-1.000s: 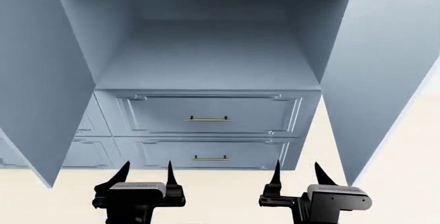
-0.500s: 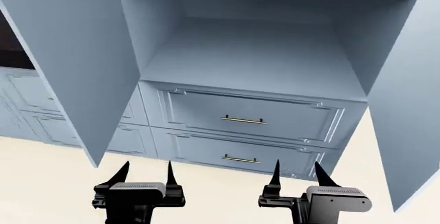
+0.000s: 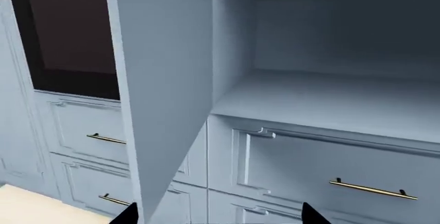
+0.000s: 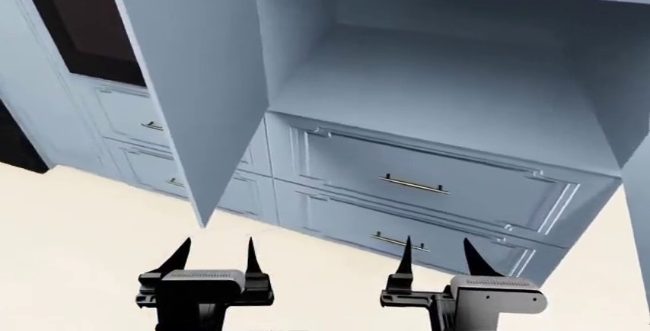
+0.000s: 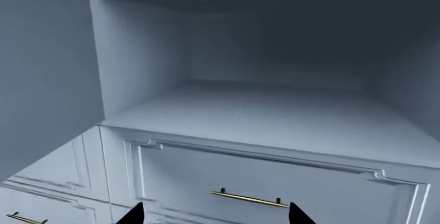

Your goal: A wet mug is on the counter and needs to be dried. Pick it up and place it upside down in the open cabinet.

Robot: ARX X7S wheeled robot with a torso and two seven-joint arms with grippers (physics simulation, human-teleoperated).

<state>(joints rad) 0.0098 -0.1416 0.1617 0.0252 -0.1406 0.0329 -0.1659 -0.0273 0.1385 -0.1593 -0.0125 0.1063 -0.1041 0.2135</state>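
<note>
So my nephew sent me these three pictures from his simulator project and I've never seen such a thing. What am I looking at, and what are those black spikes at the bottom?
These are computer renders of a two-armed robot on wheels, not photographs. One picture comes from a camera on its head, looking down over both arms. The black spikes are its fingertips: the left gripper and the right gripper, both open and holding nothing. The other two pictures come from cameras near each gripper, so only the fingertip points peek in.

All three face an open blue-grey cabinet with a bare shelf, its door swung outward. Below it are drawer fronts with brass bar handles. The pale area under the grippers is the floor. The mug the robot is meant to put away shows in none of these pictures.
</note>
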